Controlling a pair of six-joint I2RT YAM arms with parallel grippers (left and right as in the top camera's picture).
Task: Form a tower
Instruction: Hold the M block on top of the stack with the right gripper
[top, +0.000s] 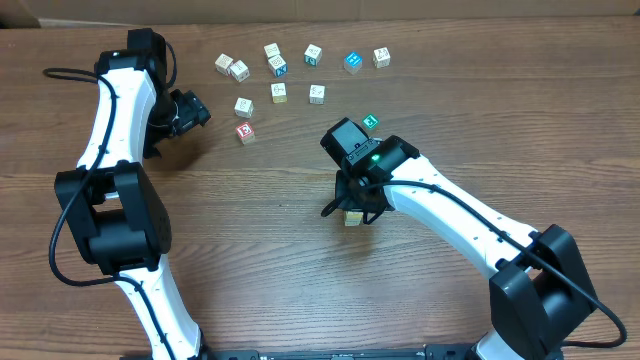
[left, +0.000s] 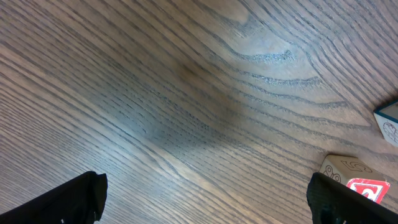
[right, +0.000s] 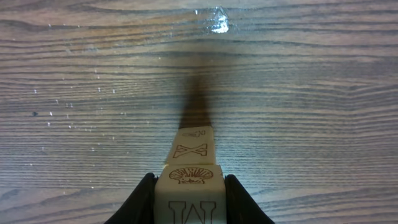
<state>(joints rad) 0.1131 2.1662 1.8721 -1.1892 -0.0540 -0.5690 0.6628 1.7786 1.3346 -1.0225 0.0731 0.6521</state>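
The tower shows as three pale wooden letter cubes in the right wrist view. My right gripper (right: 188, 190) is shut on the upper cube (right: 189, 196), which carries a shell drawing and an M. That cube sits against a middle cube marked X (right: 193, 148), on top of another cube. From overhead, the right gripper (top: 355, 203) points down at mid-table and only a yellowish cube (top: 353, 218) peeks out below it. My left gripper (top: 196, 110) hovers open at the left, with nothing between its fingers (left: 68, 199). A red-faced cube (left: 365, 186) lies just beside its right finger.
Several loose letter cubes lie scattered along the far side of the table, among them a blue one (top: 352, 62) and a white one (top: 316, 93). A red cube (top: 245, 131) lies near the left gripper. A green-faced cube (top: 371, 121) sits behind the right wrist.
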